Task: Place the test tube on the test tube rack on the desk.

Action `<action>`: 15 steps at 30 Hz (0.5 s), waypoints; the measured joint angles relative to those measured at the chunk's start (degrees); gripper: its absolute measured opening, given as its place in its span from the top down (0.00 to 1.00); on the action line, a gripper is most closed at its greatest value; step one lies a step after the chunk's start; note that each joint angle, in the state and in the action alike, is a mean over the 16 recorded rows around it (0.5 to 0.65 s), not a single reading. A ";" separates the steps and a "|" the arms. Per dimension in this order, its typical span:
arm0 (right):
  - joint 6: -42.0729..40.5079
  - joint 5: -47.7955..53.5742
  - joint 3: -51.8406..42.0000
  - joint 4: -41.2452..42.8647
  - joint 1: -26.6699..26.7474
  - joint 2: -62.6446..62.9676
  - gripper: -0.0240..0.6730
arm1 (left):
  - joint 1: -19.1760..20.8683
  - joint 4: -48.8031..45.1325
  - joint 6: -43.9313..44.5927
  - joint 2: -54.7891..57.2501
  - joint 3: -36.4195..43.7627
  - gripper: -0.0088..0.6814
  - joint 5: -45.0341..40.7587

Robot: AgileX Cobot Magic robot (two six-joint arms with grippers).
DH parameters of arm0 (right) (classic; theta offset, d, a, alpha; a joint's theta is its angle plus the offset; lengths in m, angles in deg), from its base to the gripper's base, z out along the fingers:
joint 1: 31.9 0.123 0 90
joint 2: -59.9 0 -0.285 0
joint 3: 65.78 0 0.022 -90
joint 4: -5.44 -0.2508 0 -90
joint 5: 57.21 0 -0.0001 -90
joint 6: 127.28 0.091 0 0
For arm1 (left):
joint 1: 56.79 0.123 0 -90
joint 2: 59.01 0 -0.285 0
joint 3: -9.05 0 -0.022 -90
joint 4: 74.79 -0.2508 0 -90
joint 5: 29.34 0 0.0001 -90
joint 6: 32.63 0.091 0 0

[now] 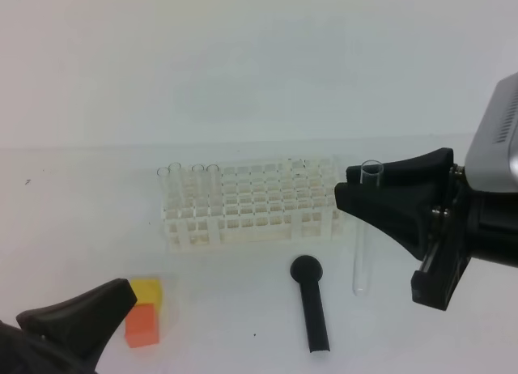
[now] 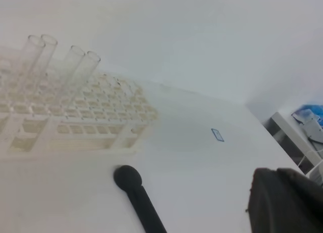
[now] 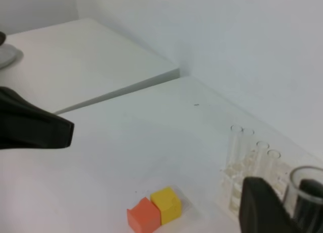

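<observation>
Test tube [image 1: 363, 228]: clear, upright, rim uppermost, clamped near its top, just right of the rack. Test tube rack [image 1: 251, 204]: white lattice standing on the white bench [image 1: 81, 220], four tubes in its left end.

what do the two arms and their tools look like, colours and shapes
Both tools are matt black with wedge-shaped, tapering fingers. The right tool sits on a black bracket with small metal screws, under a silver-grey housing with vent slits. The left tool shows only a black finger.

left tool [image 1: 121, 297] closed, right tool [image 1: 356, 192] gripping
</observation>
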 joint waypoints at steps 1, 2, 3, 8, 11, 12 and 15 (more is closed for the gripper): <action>-0.04 0.00 0.00 -0.15 0.00 -0.03 0.79 | 0.00 0.06 0.00 0.00 0.00 0.99 -0.11; -0.09 0.00 0.00 -0.29 0.00 -0.05 0.79 | 0.00 0.12 0.00 0.00 0.00 0.99 -0.21; -0.13 0.00 0.00 -0.44 0.00 -0.07 0.79 | 0.00 0.15 0.00 0.00 0.00 0.99 -0.27; -0.36 0.00 0.00 -0.96 0.00 -0.08 0.79 | 0.00 0.28 0.00 0.00 0.00 0.99 -0.22; -0.46 0.01 0.00 -1.10 0.00 -0.08 0.79 | 0.00 0.34 0.00 0.00 0.00 0.99 -0.17; -0.49 0.05 0.00 -1.13 0.00 -0.08 0.79 | 0.00 0.36 0.00 0.00 0.00 0.99 -0.16; -0.54 0.38 0.00 -1.17 0.00 -0.08 0.79 | 0.00 0.42 0.00 0.00 0.00 0.99 -0.13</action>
